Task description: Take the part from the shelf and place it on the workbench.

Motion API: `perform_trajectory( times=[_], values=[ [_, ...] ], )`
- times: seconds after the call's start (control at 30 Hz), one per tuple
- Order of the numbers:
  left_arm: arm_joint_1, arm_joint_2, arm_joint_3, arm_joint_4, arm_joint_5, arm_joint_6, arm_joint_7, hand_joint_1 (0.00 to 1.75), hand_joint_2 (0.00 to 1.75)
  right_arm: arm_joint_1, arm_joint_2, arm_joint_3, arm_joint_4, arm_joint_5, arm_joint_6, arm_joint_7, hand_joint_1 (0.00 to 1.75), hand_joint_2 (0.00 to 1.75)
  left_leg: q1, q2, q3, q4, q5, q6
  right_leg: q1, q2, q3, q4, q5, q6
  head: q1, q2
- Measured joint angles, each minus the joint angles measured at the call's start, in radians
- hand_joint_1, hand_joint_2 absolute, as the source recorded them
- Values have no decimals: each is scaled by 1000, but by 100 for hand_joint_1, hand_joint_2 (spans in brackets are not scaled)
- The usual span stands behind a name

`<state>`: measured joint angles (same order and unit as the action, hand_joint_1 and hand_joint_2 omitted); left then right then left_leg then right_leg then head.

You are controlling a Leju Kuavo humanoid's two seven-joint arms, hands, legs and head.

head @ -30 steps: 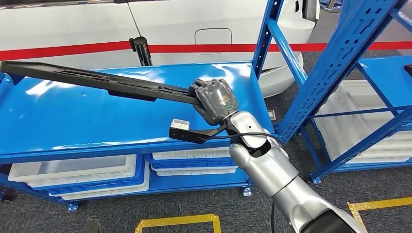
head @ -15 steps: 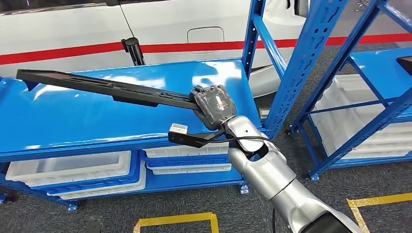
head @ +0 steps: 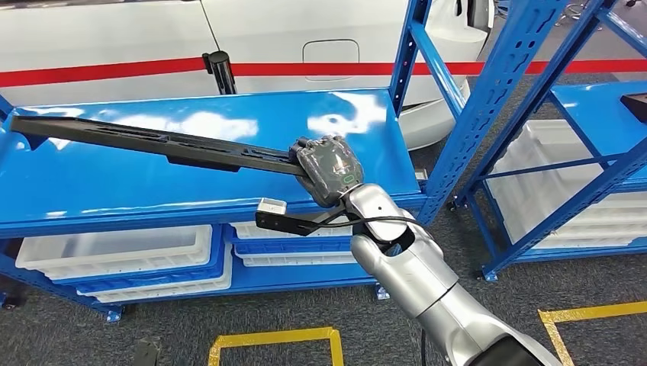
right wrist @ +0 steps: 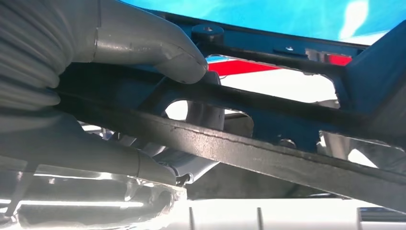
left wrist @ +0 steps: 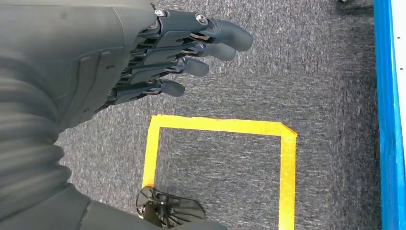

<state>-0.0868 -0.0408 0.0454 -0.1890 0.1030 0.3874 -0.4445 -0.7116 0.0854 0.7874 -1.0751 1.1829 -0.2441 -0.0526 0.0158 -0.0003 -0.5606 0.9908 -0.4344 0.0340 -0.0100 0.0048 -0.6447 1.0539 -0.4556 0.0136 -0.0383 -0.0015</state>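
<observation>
Part (head: 152, 141) first: a long, flat black strip of moulded plastic with slots along it, held out over the glossy blue desk (head: 91, 191). Its far end reaches the desk's left edge, and whether that end touches the surface I cannot tell. The right robot hand (head: 328, 169) has its fingers wrapped tight round the near end of the strip; close up, the grey thumb (right wrist: 158, 45) presses on one face and the fingers (right wrist: 95, 158) clamp the other. The silver right arm (head: 427, 282) rises from below, a small black camera bracket (head: 286, 219) sticking out at the wrist. White bins (head: 114, 255) sit under the desk top. A blue shelf rack (head: 526, 99) stands just to the right, white bins on it too. Behind runs a white car (head: 320, 46), a red barrier belt in front of it. The left robot hand (left wrist: 158, 62) hangs over grey carpet by yellow floor tape (left wrist: 220, 125), fingers loosely apart, holding nothing.
</observation>
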Motion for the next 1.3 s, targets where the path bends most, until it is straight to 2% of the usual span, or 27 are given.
perform_trajectory(
  times=[0.07, 0.1, 0.13, 0.17, 0.23, 0.3, 0.37, 0.43, 0.47, 0.5, 0.57, 0.6, 0.63, 0.67, 0.7, 0.77, 0.83, 0.87, 0.93, 0.97, 1.03, 1.1, 1.13, 1.17, 1.2, 1.23, 1.3],
  values=[
    [0, 0, 0, -1, 0, -1, -1, 0, 175, 1, 0, 0, 0, 3, 2, 0, 175, 175, -2, 1, -21, -1, 17, 8, 0, -1, -46, 130, -78, -13, 3, 0],
    [0, 0, 0, -1, 0, -1, -2, 0, 175, 3, -1, 0, 0, 3, 4, 0, 175, 175, -4, 2, -32, -1, 25, 9, 0, -1, -63, 192, -104, -14, 3, 0],
    [0, 0, 0, -1, 0, -1, -2, 0, 175, 6, -2, 0, 0, 3, 4, 0, 175, 175, -6, 2, -44, 0, 34, 9, 0, -1, -68, 230, -112, -9, 3, 0],
    [0, 0, 0, -1, 0, -2, -3, 0, 175, 8, -2, 0, 0, 4, 5, 0, 175, 175, -7, 2, -55, 0, 43, 9, 0, -1, -55, 232, -101, -2, 3, 0],
    [0, 0, 0, -1, 0, -3, -6, 0, 175, 9, -3, -1, 0, 6, 6, 0, 175, 175, -11, 0, -75, 1, 60, 6, 2, -1, 26, 126, -59, 6, 3, 0],
    [0, -2, 0, -1, 0, -5, -10, 0, 175, 9, -1, -1, 0, 8, 5, -1, 175, 175, -16, -1, -89, 2, 76, -2, 10, -2, 128, -26, -47, -2, 1, 0],
    [0, -2, 0, -1, 0, -7, -12, 0, 175, 9, 1, -1, -1, 10, 4, -3, 175, 175, -17, 0, -96, 0, 92, -11, 16, -3, 165, -95, -52, -9, -1, 0],
    [1, -1, 0, -1, 0, -6, -11, 0, 175, 11, 2, -1, -1, 12, 4, -3, 175, 175, -13, -2, -105, 1, 100, -23, 8, -4, 152, -102, -38, -17, 1, 0],
    [2, -1, 0, -1, 0, -6, -10, 0, 175, 11, 3, -1, -1, 13, 4, -3, 175, 175, -9, -3, -113, 14, 83, -29, 2, -5, 145, -103, -29, -26, 0, 0],
    [3, -1, 0, -1, 0, -6, -8, 0, 175, 11, 5, -1, -1, 13, 4, -4, 175, 175, -6, -4, -125, 45, 46, -35, -3, -6, 136, -104, -18, -35, 0, 0],
    [4, 0, 0, -1, 0, -5, -6, 0, 175, 10, 9, -2, -1, 14, 5, -5, 175, 175, 2, -4, -158, 165, -56, -49, -4, -8, 120, -103, 1, -46, -1, 0],
    [4, 1, 0, -1, -1, -5, -5, 0, 175, 11, 11, -2, -1, 14, 5, -6, 175, 175, 6, -4, -171, 232, -91, -56, -3, -8, 109, -102, 10, -46, -1, 0],
    [4, 1, -1, -1, -2, -5, -5, 0, 175, 11, 12, -2, -1, 14, 4, -6, 175, 175, 9, -4, -176, 280, -102, -62, -2, -9, 97, -99, 17, -44, -1, 0],
    [4, 1, -1, -1, -3, -5, -4, 0, 175, 11, 12, -2, -1, 14, 4, -7, 175, 175, 12, -3, -166, 297, -91, -66, -3, -9, 84, -94, 23, -40, -1, 0],
    [4, 1, -1, -1, -4, -5, -3, 0, 175, 11, 12, -3, -1, 14, 4, -8, 175, 175, 16, -3, -138, 277, -65, -69, -5, -8, 70, -87, 29, -37, -1, 0],
    [2, 1, -1, -2, -6, -5, -1, 0, 175, 11, 12, -7, -1, 14, 3, -10, 175, 175, 21, -5, -46, 160, -35, -74, -7, -8, 44, -68, 37, -29, -2, 0],
    [-1, 1, -1, -2, -8, -7, 1, 0, 175, 11, 12, -12, -1, 14, 1, -13, 175, 175, 18, -9, 18, 60, -50, -68, -3, -7, 29, -58, 46, -15, -1, 0],
    [-2, 1, -1, -2, -8, -8, 3, 0, 175, 11, 12, -14, -1, 14, -1, -14, 175, 175, 14, -10, 25, 43, -59, -61, -2, -7, 25, -58, 54, -6, -2, 0],
    [-3, 1, -1, -2, -9, -8, 6, 0, 175, 12, 11, -17, -1, 14, -4, -16, 175, 175, 11, -7, 15, 34, -43, -39, 0, -7, 19, -60, 65, 12, -1, 0],
    [-4, 0, -1, -2, -9, -8, 7, 0, 175, 12, 10, -19, -1, 14, -6, -17, 175, 175, 10, -4, 7, 27, -31, -26, 1, -7, 8, -51, 56, 14, -1, 0],
    [-6, -1, -1, -3, -10, -8, 8, 0, 175, 12, 6, -23, -1, 15, -8, -19, 175, 175, 9, 2, -15, 15, -1, -3, 2, -6, -27, 21, -9, 4, 3, 0],
    [-7, -1, -1, -4, -11, -8, 8, 0, 175, 14, 3, -26, -1, 16, -10, -20, 175, 175, 4, 3, -47, 15, 25, 7, 0, -5, -70, 158, -93, -6, 5, 0],
    [-7, -2, -1, -4, -12, -8, 9, 0, 175, 16, 1, -27, -1, 16, -10, -21, 175, 175, 2, 4, -63, 15, 38, 8, -1, -5, -80, 217, -115, -3, 5, 0],
    [-7, -2, -1, -4, -14, -8, 9, 0, 175, 18, -1, -27, -1, 17, -10, -21, 175, 175, 1, 4, -80, 16, 51, 7, -2, -5, -77, 249, -117, 6, 5, 0],
    [-7, -2, -1, -4, -16, -8, 10, 0, 175, 20, -2, -29, -1, 17, -10, -21, 175, 175, 0, 4, -96, 16, 64, 5, -2, -5, -56, 246, -102, 16, 5, 0],
    [-7, -2, -1, -4, -17, -8, 11, 0, 175, 20, -3, -31, -1, 17, -10, -21, 175, 175, 0, 4, -112, 16, 78, 2, -1, -5, -17, 205, -82, 23, 5, 0],
    [-8, -2, -1, -4, -19, -8, 14, 0, 175, 16, -1, -35, -1, 19, -10, -21, 175, 175, -3, 3, -138, 17, 103, -7, 3, -6, 101, 52, -70, 19, 6, 0]
  ],
)
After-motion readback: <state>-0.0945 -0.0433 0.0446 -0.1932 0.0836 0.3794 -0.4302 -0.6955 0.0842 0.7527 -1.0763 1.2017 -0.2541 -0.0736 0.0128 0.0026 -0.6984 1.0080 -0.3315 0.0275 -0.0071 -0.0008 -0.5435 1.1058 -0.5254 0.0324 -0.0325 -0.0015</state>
